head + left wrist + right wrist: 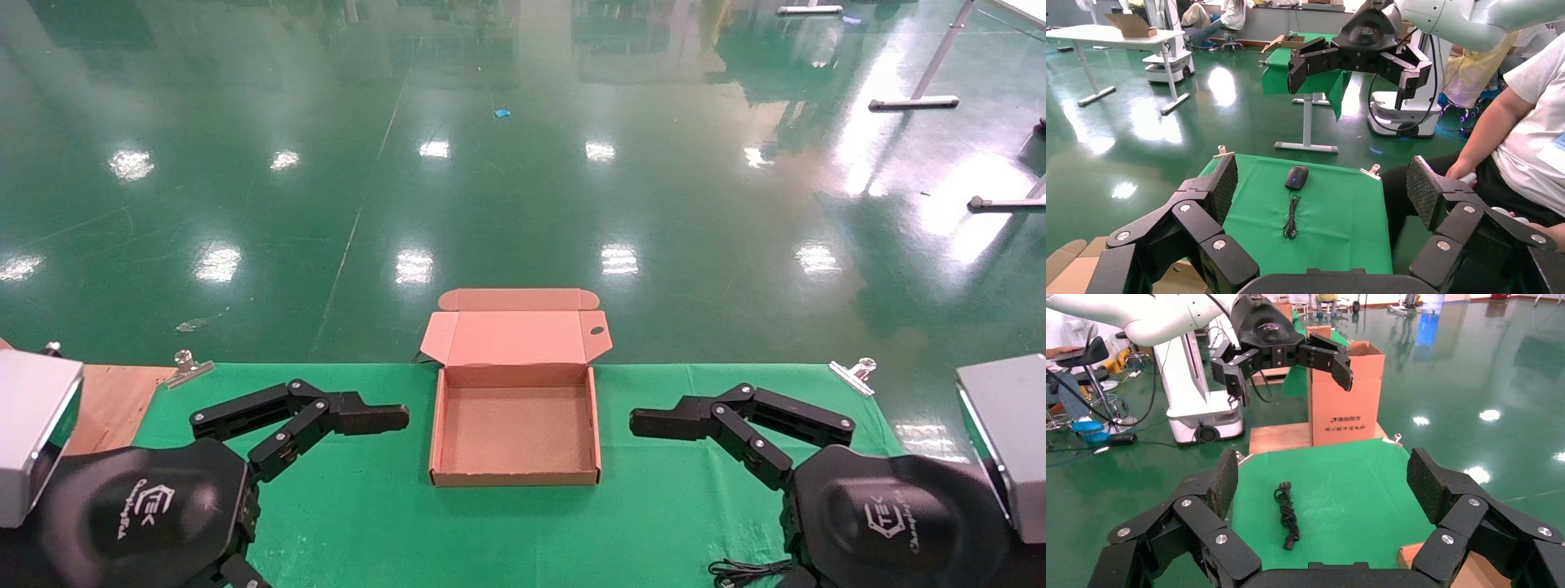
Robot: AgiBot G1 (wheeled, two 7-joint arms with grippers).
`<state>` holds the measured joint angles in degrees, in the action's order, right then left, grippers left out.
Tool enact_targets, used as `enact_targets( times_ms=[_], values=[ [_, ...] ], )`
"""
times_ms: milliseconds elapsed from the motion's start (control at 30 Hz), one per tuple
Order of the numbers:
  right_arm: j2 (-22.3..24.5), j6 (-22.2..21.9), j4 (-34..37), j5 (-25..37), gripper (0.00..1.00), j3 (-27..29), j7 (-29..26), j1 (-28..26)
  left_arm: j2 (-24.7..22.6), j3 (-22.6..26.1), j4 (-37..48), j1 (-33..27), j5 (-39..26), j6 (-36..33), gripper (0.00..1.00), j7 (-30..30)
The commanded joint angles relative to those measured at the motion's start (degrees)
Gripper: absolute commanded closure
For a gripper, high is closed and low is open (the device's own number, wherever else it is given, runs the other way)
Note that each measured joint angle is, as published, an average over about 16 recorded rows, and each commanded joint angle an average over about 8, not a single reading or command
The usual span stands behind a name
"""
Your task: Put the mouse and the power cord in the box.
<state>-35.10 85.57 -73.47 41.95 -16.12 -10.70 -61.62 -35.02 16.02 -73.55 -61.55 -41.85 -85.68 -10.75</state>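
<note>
The box lies open in the middle of the green cloth, lid folded back, nothing inside. In the left wrist view the black mouse rests on the cloth with its thin cable bundled beside it. Only a bit of that cable shows in the head view, under the right arm. The looped power cord lies on the cloth in the right wrist view. My left gripper hovers open left of the box, one of its fingers pointing at it. My right gripper hovers open right of the box.
Metal clips pin the cloth at the far corners. A brown board lies at the table's left end, with an upright cardboard carton beyond it. A seated person is beside the table's right end.
</note>
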Motion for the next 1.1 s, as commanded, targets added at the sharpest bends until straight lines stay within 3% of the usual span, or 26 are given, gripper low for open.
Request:
enact_targets(
  times_ms=[33, 1100],
  values=[
    [0.0, 0.0, 0.0, 0.0, 0.0, 0.0, 0.0, 0.0, 0.0, 0.0, 0.0, 0.0, 0.0, 0.0, 0.0, 0.0],
    [-0.21, 0.23, 0.64, 1.0, 0.0, -0.57, 0.31, 0.19, -0.24, 0.39, 0.47, 0.03, -0.73, 0.12, 0.0, 0.41]
  ],
)
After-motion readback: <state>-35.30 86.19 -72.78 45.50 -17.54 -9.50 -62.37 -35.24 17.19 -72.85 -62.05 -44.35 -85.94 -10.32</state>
